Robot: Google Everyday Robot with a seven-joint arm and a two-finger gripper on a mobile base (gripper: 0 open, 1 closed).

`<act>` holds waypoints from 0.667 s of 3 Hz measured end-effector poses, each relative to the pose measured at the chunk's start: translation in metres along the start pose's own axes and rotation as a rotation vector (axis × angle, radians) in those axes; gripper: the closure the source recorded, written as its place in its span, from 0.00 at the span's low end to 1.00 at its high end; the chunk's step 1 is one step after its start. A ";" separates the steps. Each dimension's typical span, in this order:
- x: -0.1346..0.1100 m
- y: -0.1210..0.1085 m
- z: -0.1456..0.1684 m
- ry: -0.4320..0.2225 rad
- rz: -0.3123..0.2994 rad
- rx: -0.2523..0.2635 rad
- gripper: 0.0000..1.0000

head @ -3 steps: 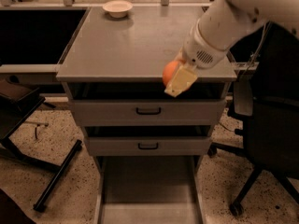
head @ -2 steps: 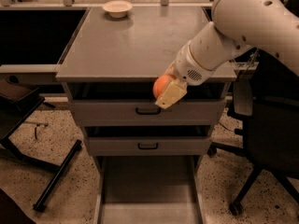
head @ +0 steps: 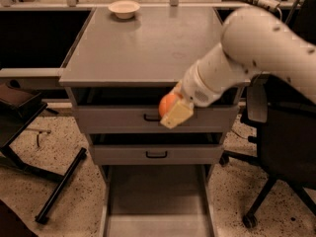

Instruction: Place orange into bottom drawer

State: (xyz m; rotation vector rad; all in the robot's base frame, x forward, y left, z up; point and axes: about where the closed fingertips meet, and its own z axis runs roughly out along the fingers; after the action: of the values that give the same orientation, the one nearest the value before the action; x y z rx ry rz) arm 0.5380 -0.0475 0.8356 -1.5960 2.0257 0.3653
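My gripper (head: 173,110) is shut on the orange (head: 167,104), a small round bright fruit. It holds the orange in the air in front of the top drawer's face, just past the cabinet top's front edge. One cream finger (head: 177,114) covers the orange's lower right side. The bottom drawer (head: 155,201) is pulled out below, a wide flat grey tray with low side walls, and it looks empty. The orange is well above it, near its middle line.
A shallow cream bowl (head: 124,8) stands at the back left of the grey cabinet top (head: 143,46). Two upper drawers with black handles (head: 156,154) are slightly ajar. A black office chair (head: 284,147) is at the right, a black stand's leg (head: 59,186) at the left.
My arm has carried the orange forward off the cabinet top, leftward and down, to in front of the top drawer's face. The grip on the orange has not changed.
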 end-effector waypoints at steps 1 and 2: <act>0.064 0.026 0.062 -0.028 0.164 -0.025 1.00; 0.134 0.073 0.157 -0.025 0.304 -0.126 1.00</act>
State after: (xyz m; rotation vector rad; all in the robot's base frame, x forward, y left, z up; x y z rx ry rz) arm 0.4837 -0.0559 0.6233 -1.3438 2.2681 0.6325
